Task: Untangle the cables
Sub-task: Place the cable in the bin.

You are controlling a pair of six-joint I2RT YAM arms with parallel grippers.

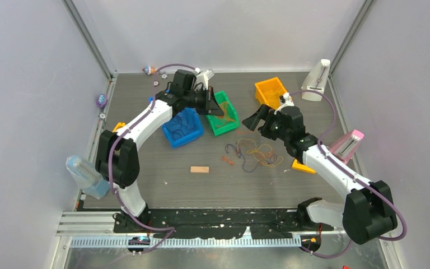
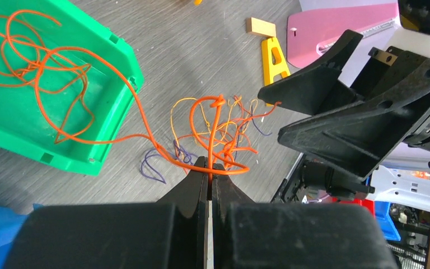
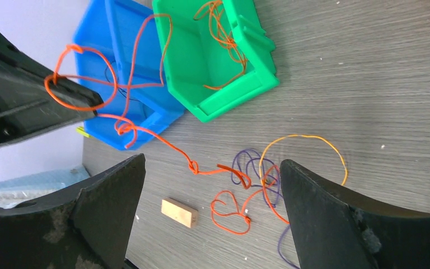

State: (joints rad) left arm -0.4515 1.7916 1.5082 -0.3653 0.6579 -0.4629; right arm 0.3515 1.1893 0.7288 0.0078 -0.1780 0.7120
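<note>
My left gripper [image 2: 210, 168] is shut on an orange cable [image 2: 215, 120] and holds it above the table by the green bin [image 2: 117, 61]. That cable runs back into the bin, where other orange strands [image 2: 39, 67] lie, and out toward my right gripper, ending in the air above the loose tangle [image 1: 255, 154] of orange, yellow and purple cables. In the top view the left gripper [image 1: 219, 111] sits over the green bin [image 1: 227, 117]. My right gripper [image 3: 211, 162] is open and empty, hovering above the tangle [image 3: 257, 179]. The slack orange cable [image 3: 145, 131] has knots along it.
A blue bin [image 1: 182, 128] holding dark cable sits left of the green one; an orange bin [image 1: 270, 91] is at the back right. A wooden block [image 1: 199, 169], a yellow wedge [image 1: 302, 166], a pink stand [image 1: 347, 144], a white stand [image 1: 317, 80] and a plastic bottle [image 1: 84, 174] lie around.
</note>
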